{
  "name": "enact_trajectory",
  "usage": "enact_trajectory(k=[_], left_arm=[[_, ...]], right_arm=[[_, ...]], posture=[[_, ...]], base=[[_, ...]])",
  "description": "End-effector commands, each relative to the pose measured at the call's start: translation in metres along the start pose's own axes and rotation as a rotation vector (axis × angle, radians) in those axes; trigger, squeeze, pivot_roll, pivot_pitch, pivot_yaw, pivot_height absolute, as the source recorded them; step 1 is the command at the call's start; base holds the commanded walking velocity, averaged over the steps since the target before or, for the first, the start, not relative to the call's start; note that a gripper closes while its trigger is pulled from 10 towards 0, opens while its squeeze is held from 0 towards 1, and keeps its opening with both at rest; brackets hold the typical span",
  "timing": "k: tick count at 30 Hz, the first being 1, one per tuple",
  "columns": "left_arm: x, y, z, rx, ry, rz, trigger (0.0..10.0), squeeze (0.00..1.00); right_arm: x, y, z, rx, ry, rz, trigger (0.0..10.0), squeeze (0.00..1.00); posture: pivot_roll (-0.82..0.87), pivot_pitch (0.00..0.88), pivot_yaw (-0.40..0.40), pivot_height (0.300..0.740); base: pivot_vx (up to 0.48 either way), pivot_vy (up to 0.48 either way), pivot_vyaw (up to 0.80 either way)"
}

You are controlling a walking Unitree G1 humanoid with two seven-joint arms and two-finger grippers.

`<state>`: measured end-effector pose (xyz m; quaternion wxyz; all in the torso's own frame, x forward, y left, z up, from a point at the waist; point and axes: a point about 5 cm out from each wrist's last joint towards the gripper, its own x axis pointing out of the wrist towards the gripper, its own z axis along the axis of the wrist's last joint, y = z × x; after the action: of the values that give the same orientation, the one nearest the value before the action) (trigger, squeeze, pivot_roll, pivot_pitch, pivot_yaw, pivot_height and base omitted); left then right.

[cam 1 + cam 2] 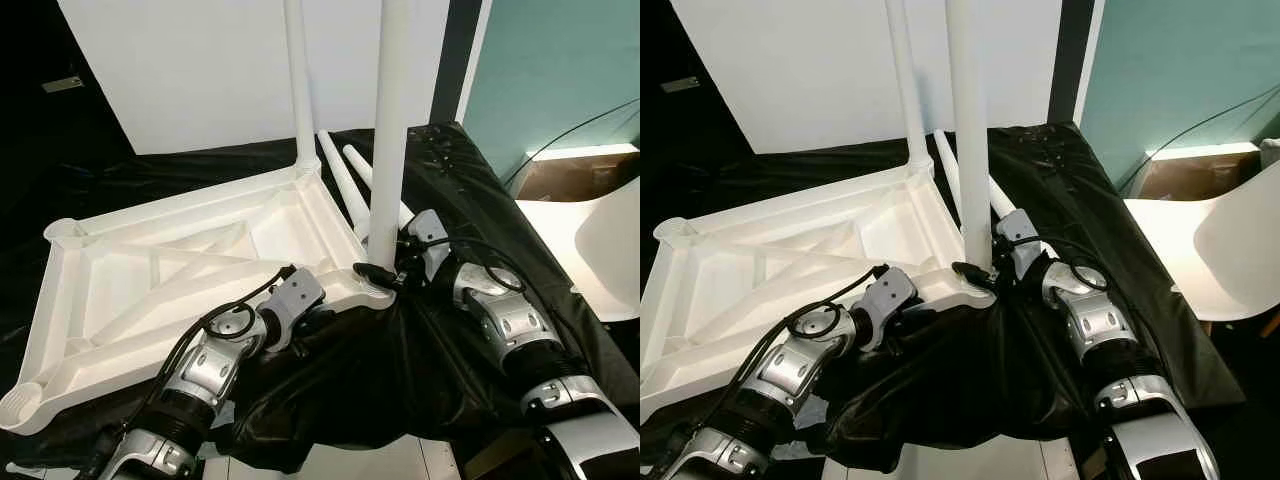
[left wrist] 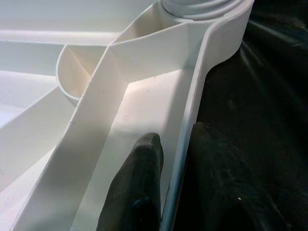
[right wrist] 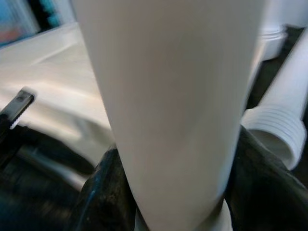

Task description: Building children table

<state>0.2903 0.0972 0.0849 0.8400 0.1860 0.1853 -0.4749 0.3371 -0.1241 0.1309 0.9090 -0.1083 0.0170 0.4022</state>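
Your left gripper point(image 2: 166, 159) clamps the near rim of the upturned tabletop point(image 1: 170, 270); your right gripper point(image 1: 395, 262) grasps the near-right leg point(image 1: 388, 130). Keep it upright while twisting. 2 loose legs point(image 1: 345, 180) lie beyond.

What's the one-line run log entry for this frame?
stage: leg fitting | right gripper: shut on near leg at its socket | left gripper: clamps tabletop rim | far leg: upright | loose legs: on cloth
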Motion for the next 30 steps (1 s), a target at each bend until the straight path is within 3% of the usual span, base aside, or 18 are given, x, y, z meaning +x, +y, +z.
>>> enact_trajectory(k=[1,3,6,9,14,15,16,17,23,24,30], left_arm=[[0.003,-0.016,-0.034,-0.078,0.127,-0.071,10.0,0.00],[0.004,-0.017,-0.034,-0.080,0.130,-0.071,10.0,0.00],[0.004,-0.017,-0.034,-0.080,0.128,-0.073,10.0,0.00],[0.004,-0.017,-0.033,-0.079,0.123,-0.071,10.0,0.00],[0.003,-0.017,-0.033,-0.080,0.124,-0.071,10.0,0.00],[0.003,-0.018,-0.034,-0.080,0.127,-0.073,10.0,0.00],[0.003,-0.018,-0.034,-0.080,0.127,-0.073,10.0,0.00],[0.003,-0.018,-0.034,-0.080,0.127,-0.073,10.0,0.00],[0.003,-0.017,-0.035,-0.080,0.130,-0.071,10.0,0.00],[0.002,-0.017,-0.035,-0.079,0.130,-0.071,10.0,0.00],[0.003,-0.017,-0.034,-0.076,0.130,-0.076,10.0,0.00]], right_arm=[[-0.004,-0.001,-0.020,0.064,0.034,-0.190,0.0,0.00],[-0.011,0.004,-0.028,0.093,-0.040,-0.436,0.0,0.00],[-0.013,0.011,-0.031,0.099,-0.068,-0.492,0.0,0.00],[-0.013,0.027,-0.032,0.104,-0.106,-0.549,0.0,0.00],[-0.012,0.027,-0.033,0.112,-0.102,-0.576,0.0,0.00],[-0.009,0.023,-0.033,0.074,-0.071,-0.568,10.0,0.00],[-0.009,0.023,-0.033,0.074,-0.071,-0.568,10.0,0.00],[-0.009,0.020,-0.032,0.063,-0.070,-0.556,10.0,1.00],[-0.008,0.017,-0.022,0.000,-0.109,-0.387,10.0,1.00],[-0.008,0.016,-0.020,-0.037,-0.112,-0.334,10.0,0.00],[-0.012,0.008,-0.015,-0.097,-0.087,-0.165,10.0,0.00]], posture=[[-0.03,0.000,0.033,0.740],[-0.03,0.000,0.030,0.740],[-0.03,0.000,0.030,0.740],[-0.02,0.000,0.026,0.740],[-0.02,0.000,0.027,0.740],[-0.02,0.000,0.028,0.740],[-0.02,0.000,0.028,0.740],[-0.02,0.000,0.028,0.740],[-0.03,0.000,0.033,0.740],[-0.03,0.000,0.035,0.740],[-0.03,0.000,0.042,0.740]], base=[[0.000,0.000,0.00],[0.000,0.000,0.00],[0.000,0.000,0.00],[0.000,0.000,0.00],[0.000,0.000,0.00],[0.000,0.000,0.00],[0.000,0.000,0.00],[0.000,0.000,0.00],[0.000,0.000,0.00],[0.000,0.000,0.00],[0.000,0.000,0.00]])
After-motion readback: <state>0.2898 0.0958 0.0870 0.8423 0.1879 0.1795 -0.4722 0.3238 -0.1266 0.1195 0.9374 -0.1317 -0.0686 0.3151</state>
